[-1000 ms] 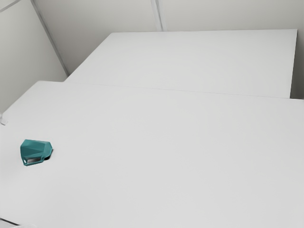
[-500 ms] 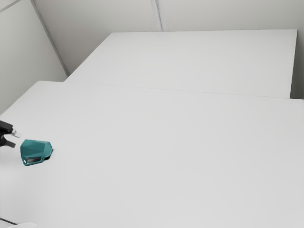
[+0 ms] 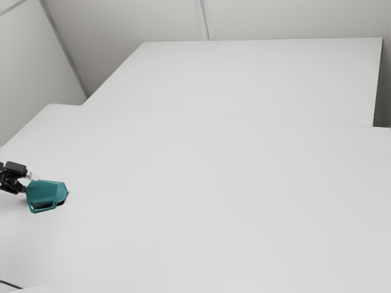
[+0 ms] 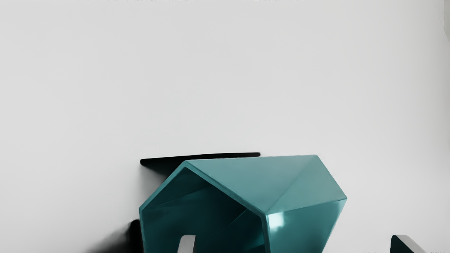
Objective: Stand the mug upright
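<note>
two fingers [image 4: 187, 245] stand wide, one side of the tipped mug [image 4: 295, 228] between them, white table [image 4: 225, 77] around

The mug [image 4: 291, 182] is showing teal, darker inside, while the table [image 3: 214, 201] is showing plain white and the gripper [image 3: 29, 182] is showing black with pale grey.

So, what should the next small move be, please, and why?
I'd probably ease the open gripper slightly toward the mug: it lies on its side, mouth facing the fingers, one lined up with the opening, the other beyond the outer wall.
</note>
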`<control>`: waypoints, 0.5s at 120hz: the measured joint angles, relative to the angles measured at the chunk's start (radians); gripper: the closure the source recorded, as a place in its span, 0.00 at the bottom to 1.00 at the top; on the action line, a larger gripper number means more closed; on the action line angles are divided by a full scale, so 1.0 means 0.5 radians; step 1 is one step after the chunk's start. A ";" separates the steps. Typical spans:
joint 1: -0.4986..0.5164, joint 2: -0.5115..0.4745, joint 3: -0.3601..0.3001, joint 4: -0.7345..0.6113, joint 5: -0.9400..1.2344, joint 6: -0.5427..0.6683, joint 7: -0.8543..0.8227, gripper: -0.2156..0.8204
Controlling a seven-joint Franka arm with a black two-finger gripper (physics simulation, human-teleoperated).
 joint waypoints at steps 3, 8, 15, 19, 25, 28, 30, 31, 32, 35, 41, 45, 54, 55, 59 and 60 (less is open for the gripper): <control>-0.001 0.000 -0.007 0.000 -0.007 -0.016 0.008 0.21; -0.003 0.001 -0.014 0.000 -0.016 -0.038 0.020 0.21; -0.003 0.004 -0.017 -0.003 -0.025 -0.066 0.036 0.27; -0.003 0.004 -0.018 -0.004 -0.028 -0.078 0.044 0.35; -0.003 0.003 -0.019 -0.004 -0.031 -0.094 0.056 0.48; -0.004 0.001 -0.019 0.002 -0.029 -0.100 0.061 0.55; -0.004 0.000 -0.019 0.004 -0.029 -0.104 0.065 0.59; -0.004 -0.001 -0.019 0.004 -0.029 -0.105 0.066 0.60; -0.003 -0.001 -0.019 0.005 -0.029 -0.107 0.068 0.62; -0.004 -0.002 -0.019 0.007 -0.030 -0.112 0.072 0.67; -0.006 -0.006 -0.019 0.008 -0.031 -0.120 0.080 0.75; -0.013 -0.009 -0.019 0.008 -0.032 -0.126 0.085 0.78; -0.036 -0.013 -0.019 0.008 -0.034 -0.139 0.097 0.85; -0.039 -0.013 -0.019 0.008 -0.034 -0.141 0.099 0.86; -0.050 -0.014 -0.019 0.007 -0.034 -0.147 0.104 0.88; -0.053 -0.014 -0.019 0.007 -0.034 -0.149 0.105 0.88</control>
